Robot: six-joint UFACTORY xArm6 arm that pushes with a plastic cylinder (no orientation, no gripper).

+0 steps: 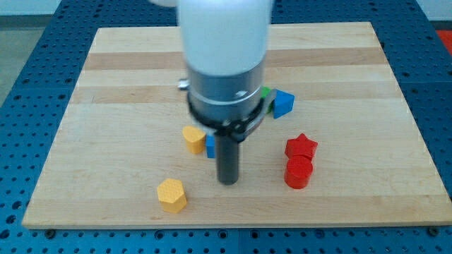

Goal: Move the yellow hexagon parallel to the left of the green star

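My tip is a bare rod with no jaws, holding nothing, right of the yellow hexagon, which sits near the wooden board's near edge with open board to its left. Only a sliver of the green block shows behind the arm, beside a blue block.
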